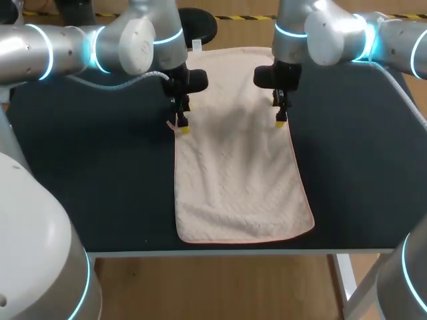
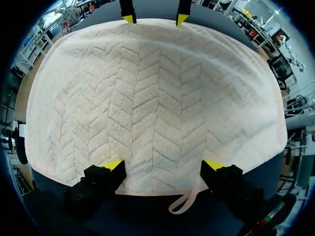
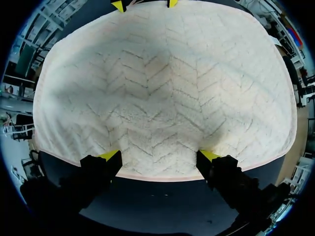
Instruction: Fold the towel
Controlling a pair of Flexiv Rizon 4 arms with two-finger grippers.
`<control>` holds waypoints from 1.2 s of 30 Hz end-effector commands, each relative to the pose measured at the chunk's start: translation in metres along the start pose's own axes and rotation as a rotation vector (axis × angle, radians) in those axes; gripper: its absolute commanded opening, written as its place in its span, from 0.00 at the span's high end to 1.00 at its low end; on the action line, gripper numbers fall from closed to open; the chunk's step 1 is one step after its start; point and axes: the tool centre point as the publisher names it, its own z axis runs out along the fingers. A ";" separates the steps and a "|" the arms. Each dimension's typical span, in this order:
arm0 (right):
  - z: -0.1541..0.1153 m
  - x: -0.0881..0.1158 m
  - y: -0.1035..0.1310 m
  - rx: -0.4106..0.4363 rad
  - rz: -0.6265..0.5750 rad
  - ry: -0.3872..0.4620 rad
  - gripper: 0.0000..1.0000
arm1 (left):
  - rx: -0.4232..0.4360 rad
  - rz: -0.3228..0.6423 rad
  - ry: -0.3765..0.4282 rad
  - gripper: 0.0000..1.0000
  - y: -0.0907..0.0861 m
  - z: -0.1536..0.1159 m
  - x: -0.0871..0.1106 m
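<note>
A cream towel [image 1: 233, 160] with a herringbone weave lies flat on the dark table [image 1: 87, 173], running from the far edge toward the near edge. My left gripper [image 1: 181, 127] is open at the towel's left long edge, its yellow tips down at the hem. In the left wrist view the left gripper [image 2: 164, 164] straddles the towel [image 2: 157, 98] edge beside a small hanging loop [image 2: 183, 204]. My right gripper [image 1: 281, 122] is open at the opposite long edge. In the right wrist view, the right gripper [image 3: 160, 155] has both tips resting over the towel [image 3: 162, 88] hem.
Each wrist view shows the other arm's yellow tips across the towel: right gripper [image 2: 155, 18], left gripper [image 3: 145, 4]. The towel's near end lies close to the table's front edge [image 1: 220, 251]. Bare dark table surface lies on both sides of the towel.
</note>
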 end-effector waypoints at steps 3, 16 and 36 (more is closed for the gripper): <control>0.006 0.001 0.000 -0.002 0.001 0.012 0.00 | -0.006 -0.011 0.019 0.00 0.004 0.022 -0.004; 0.002 0.006 -0.004 0.004 0.012 -0.008 1.00 | 0.003 -0.013 0.007 1.00 0.003 0.021 -0.004; -0.065 0.002 -0.010 -0.002 -0.024 -0.162 1.00 | 0.102 0.009 -0.063 1.00 -0.012 -0.054 0.012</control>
